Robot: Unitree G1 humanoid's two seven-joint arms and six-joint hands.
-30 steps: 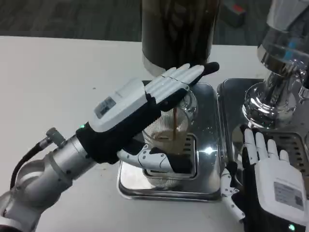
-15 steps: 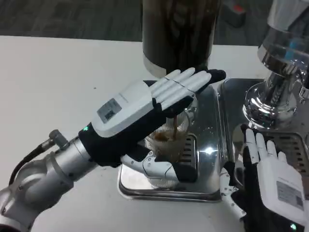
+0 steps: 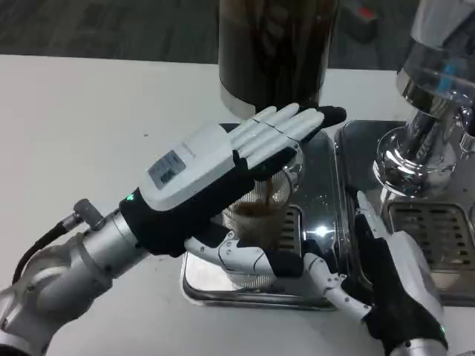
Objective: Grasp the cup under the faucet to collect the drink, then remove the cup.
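1. Here the left hand (image 3: 215, 178) is open above the clear ribbed plastic cup (image 3: 256, 222): its straight fingers (image 3: 286, 126) lie at the dispenser's tap and its thumb (image 3: 249, 259) stretches out above the tray.
2. The cup stands upright on the shiny steel drip tray (image 3: 312, 170), directly beneath the hand's palm, with a thin brown stream (image 3: 266, 189) falling into it from the dark tall dispenser (image 3: 271, 52) beyond the fingertips.
3. Brown drink fills only the lower part, so collecting appears unfinished.
4. The right hand (image 3: 390, 278) holds nothing, its fingers loosely apart, and sits just beside the tray's near right corner, one finger reaching toward the left thumb.
5. The left hand is the nearer one; removal likely means drawing the vertical cup back toward the wrist, kept level.
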